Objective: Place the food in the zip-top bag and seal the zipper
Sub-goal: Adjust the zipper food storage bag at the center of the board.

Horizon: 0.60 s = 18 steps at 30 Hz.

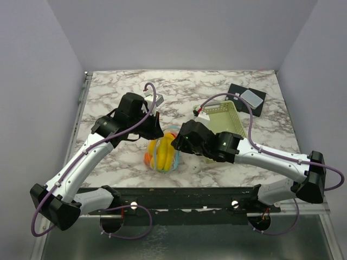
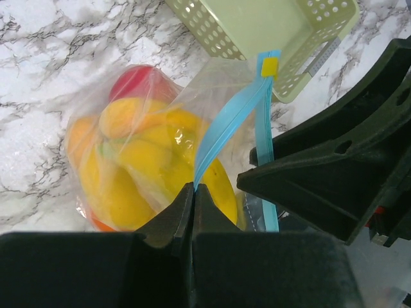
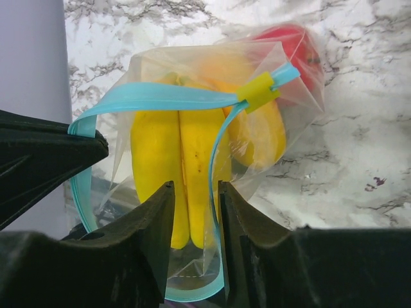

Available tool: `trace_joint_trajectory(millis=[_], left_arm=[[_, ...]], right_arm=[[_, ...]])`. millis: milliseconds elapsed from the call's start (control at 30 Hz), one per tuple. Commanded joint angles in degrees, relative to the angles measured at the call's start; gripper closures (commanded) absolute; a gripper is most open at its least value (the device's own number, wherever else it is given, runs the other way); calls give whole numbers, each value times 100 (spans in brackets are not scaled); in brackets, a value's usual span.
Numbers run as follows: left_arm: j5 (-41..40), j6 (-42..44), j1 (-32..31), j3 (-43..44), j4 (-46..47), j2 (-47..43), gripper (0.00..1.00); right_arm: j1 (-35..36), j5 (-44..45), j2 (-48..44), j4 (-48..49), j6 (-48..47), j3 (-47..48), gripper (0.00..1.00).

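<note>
The zip-top bag point(image 1: 161, 153) lies on the marble tabletop point(image 1: 119, 89) near its front edge, between the two arms and just left of the pale green basket point(image 1: 223, 118). The food is inside it: yellow bananas point(image 3: 183, 154) side by side, a red round fruit point(image 3: 297, 48) at the far end, and orange-yellow pieces point(image 2: 128, 115) packed against the film.

The blue zipper point(image 2: 221, 125) is still parted. Its two sides meet only at the yellow slider point(image 3: 259, 91), which sits at one end of the strip, the end nearest the basket.

The left end effector point(image 2: 192, 187) is closed tight, with one side of the zipper strip pinched between its fingertips. From there the strip runs taut up to the slider.

The right end effector point(image 3: 192, 192) has its fingers a narrow gap apart. The bag's film and the other side of the strip pass between them, in front of the bananas. I cannot tell whether they actually press on the bag.

A black mat point(image 1: 238, 90) with a small grey block point(image 1: 251, 97) on it lies at the far right corner, well apart from the bag.
</note>
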Motion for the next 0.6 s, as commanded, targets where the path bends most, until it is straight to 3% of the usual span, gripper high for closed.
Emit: trace_joint_trajectory(millis=[0,367,567], left_arm=[[85,168,12,13,136,-39,100],[95,310,13,209,-75,-95,100],[221,383,13,267,-187,-186,100]], right_arm=[[17,541,-168,-512,-419,351,60],[14,760,-760,-941,-2473,756,55],[14,487,-888,-1187,-4082,1195,54]])
